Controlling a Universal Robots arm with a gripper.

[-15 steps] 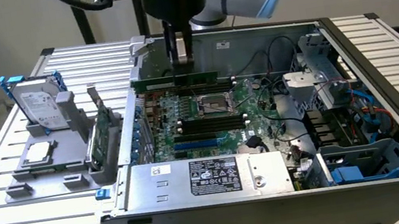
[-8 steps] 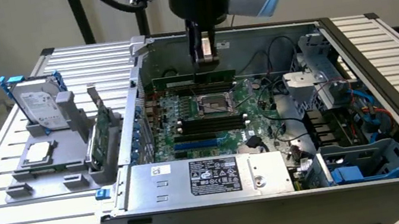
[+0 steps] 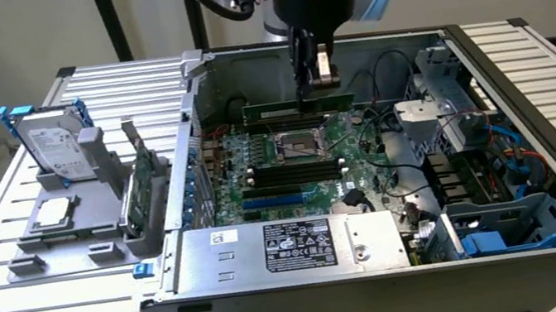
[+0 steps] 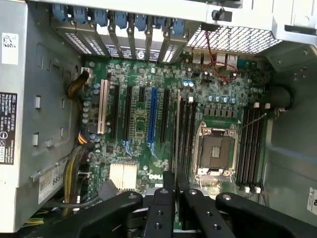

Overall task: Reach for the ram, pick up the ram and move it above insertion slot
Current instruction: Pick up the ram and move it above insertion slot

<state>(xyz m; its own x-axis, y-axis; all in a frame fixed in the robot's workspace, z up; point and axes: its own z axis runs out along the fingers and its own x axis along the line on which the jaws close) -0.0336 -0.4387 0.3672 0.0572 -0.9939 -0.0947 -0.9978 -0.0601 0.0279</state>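
Green and thin, the ram [image 3: 299, 106] hangs level in the claw [image 3: 320, 91], pinched between its narrow-set fingers [image 4: 170, 184], seen edge-on in the wrist view. Directly beneath the claw lies the motherboard [image 3: 291, 162], with the CPU socket [image 3: 304, 143] and black memory slots [image 3: 297, 172] under the held stick. All of this sits inside the open computer case [image 3: 547, 163]. Well off toward the exterior view's left, a grey holder [image 3: 66, 231] carries a hard drive [image 3: 59, 149] and an expansion card [image 3: 143, 186].
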